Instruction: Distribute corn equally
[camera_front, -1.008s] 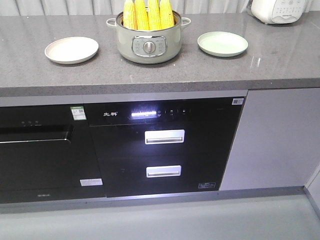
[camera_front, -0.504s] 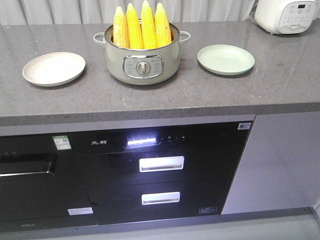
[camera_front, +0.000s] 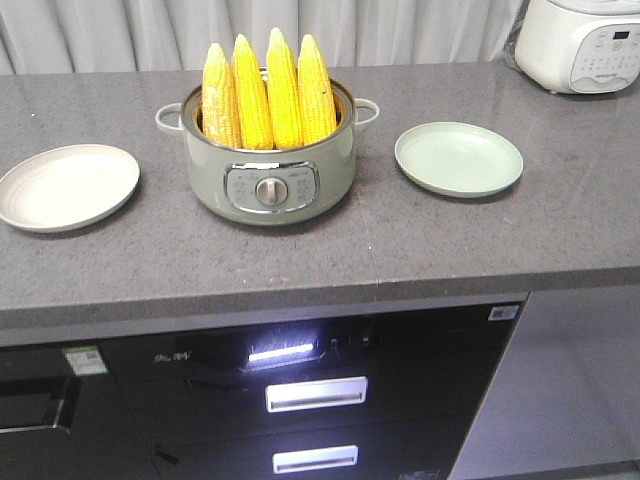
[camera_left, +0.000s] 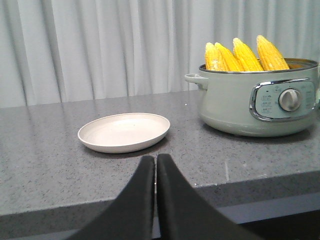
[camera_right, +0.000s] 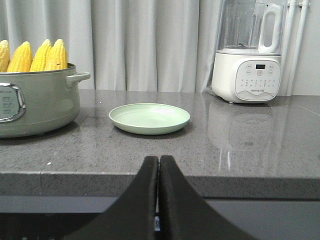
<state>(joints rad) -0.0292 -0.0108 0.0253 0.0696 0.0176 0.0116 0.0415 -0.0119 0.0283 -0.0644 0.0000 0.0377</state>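
Several cobs of corn (camera_front: 262, 90) stand upright, tips up, in a pale green pot (camera_front: 268, 180) at the middle of the grey counter (camera_front: 330, 250). They also show in the left wrist view as corn (camera_left: 245, 54) and in the right wrist view as corn (camera_right: 37, 55). A cream plate (camera_front: 68, 186) lies left of the pot, a green plate (camera_front: 458, 158) lies right of it. My left gripper (camera_left: 155, 159) is shut and empty, low before the counter edge, facing the cream plate (camera_left: 124, 131). My right gripper (camera_right: 159, 160) is shut and empty, facing the green plate (camera_right: 149, 118).
A white blender base (camera_right: 249, 75) with a clear jug stands at the counter's back right, also seen as a white appliance (camera_front: 585, 40). Curtains hang behind the counter. Below the counter edge is a black appliance front with drawer handles (camera_front: 315, 393).
The front view has moved nearer and higher: counter, pot and plates now sit lower and larger in frame, and less of the appliance front shows.
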